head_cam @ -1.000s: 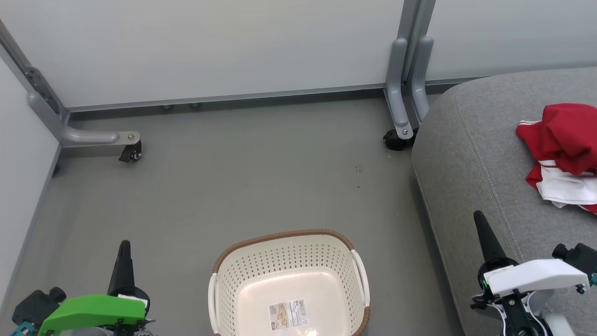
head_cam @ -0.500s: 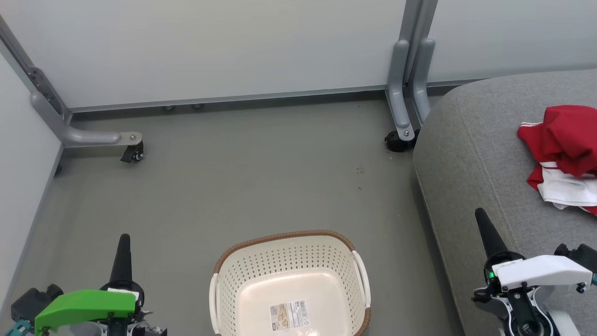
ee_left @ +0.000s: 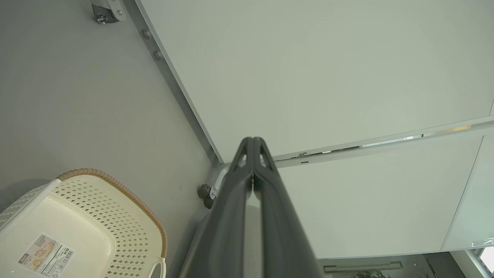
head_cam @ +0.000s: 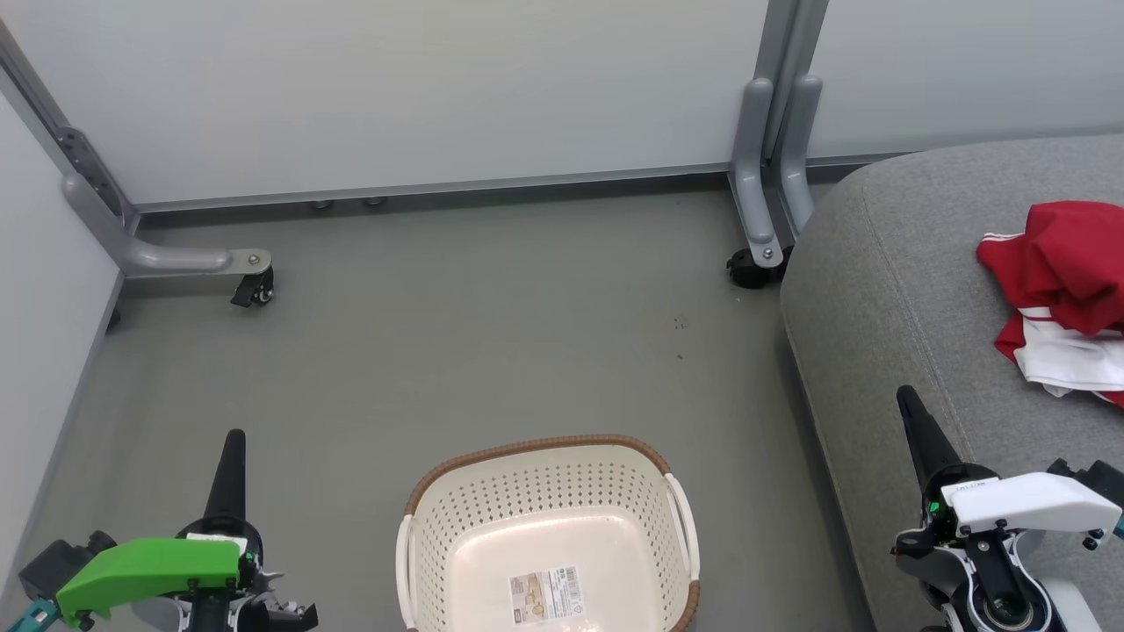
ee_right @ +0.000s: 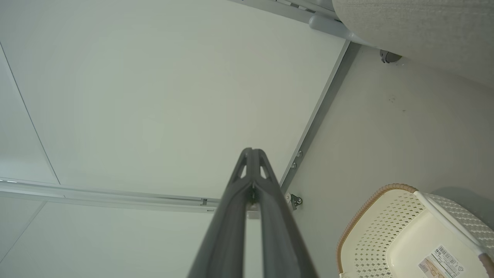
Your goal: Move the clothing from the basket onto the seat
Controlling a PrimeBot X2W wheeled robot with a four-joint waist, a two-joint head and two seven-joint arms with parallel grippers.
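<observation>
The red clothing (head_cam: 1058, 290) with white trim lies in a heap on the grey seat (head_cam: 896, 290) at the right edge of the head view. The cream basket (head_cam: 549, 535) with a brown rim stands on the floor at the bottom middle, holding nothing but its paper label (head_cam: 546, 594). My left gripper (head_cam: 234, 439) is shut, to the left of the basket. My right gripper (head_cam: 904, 397) is shut over the seat's front edge. The wrist views show the left gripper (ee_left: 252, 139) and the right gripper (ee_right: 251, 150) with their fingers pressed together and nothing between them. The basket (ee_left: 81, 227) lies lower left in the left wrist view, and the basket (ee_right: 409, 235) lower right in the right wrist view.
Pale partition panels (head_cam: 395, 88) close off the back and the left side. Their grey metal feet carry castors (head_cam: 253, 290) (head_cam: 751, 263) that stand out on the grey floor (head_cam: 483, 325). The floor lies bare between the basket and the panels.
The head view has shifted a little, so everything sits slightly lower. Both arms have stayed in nearly the same place. The clothing and the basket stay put.
</observation>
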